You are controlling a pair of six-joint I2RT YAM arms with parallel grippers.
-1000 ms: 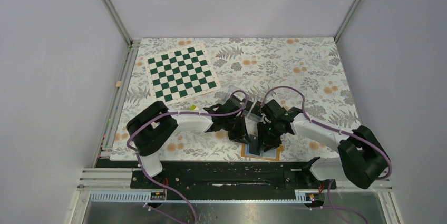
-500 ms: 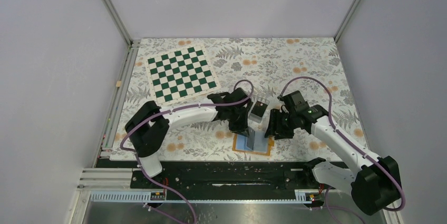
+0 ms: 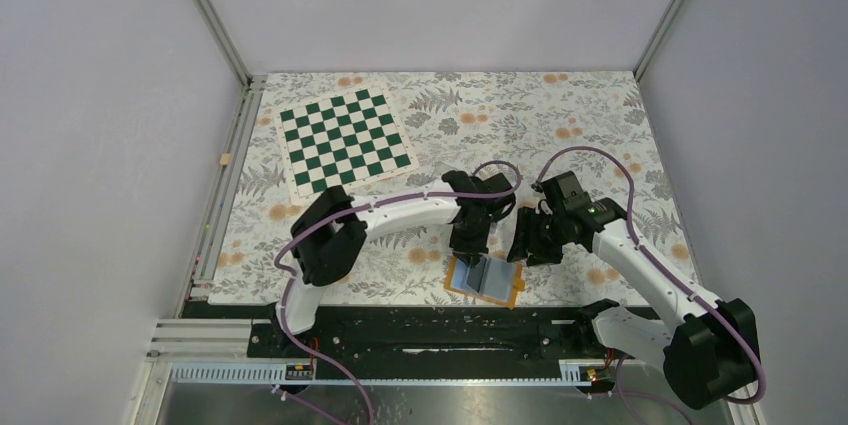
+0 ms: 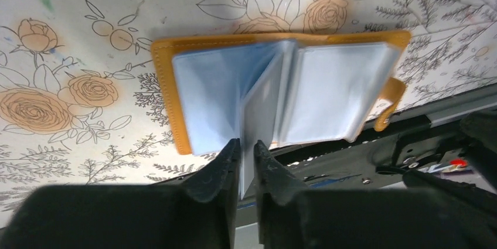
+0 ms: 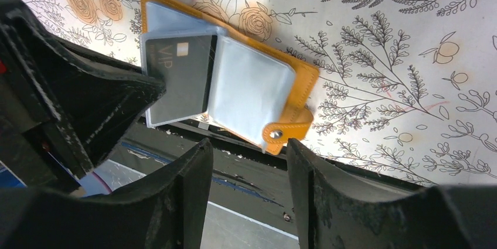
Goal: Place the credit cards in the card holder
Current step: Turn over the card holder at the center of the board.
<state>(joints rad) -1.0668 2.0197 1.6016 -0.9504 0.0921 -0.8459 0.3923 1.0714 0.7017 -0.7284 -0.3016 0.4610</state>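
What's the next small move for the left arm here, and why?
Probably open the left tool further to let go fully: it has just loosened its grip on one leaf of the open holder, and the black card already looks seated in a pocket. The right tool is open and empty.

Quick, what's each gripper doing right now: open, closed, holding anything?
Left gripper: slightly open and opening, an inner page of the card holder loose between its fingers.
Right gripper: open, holding nothing.
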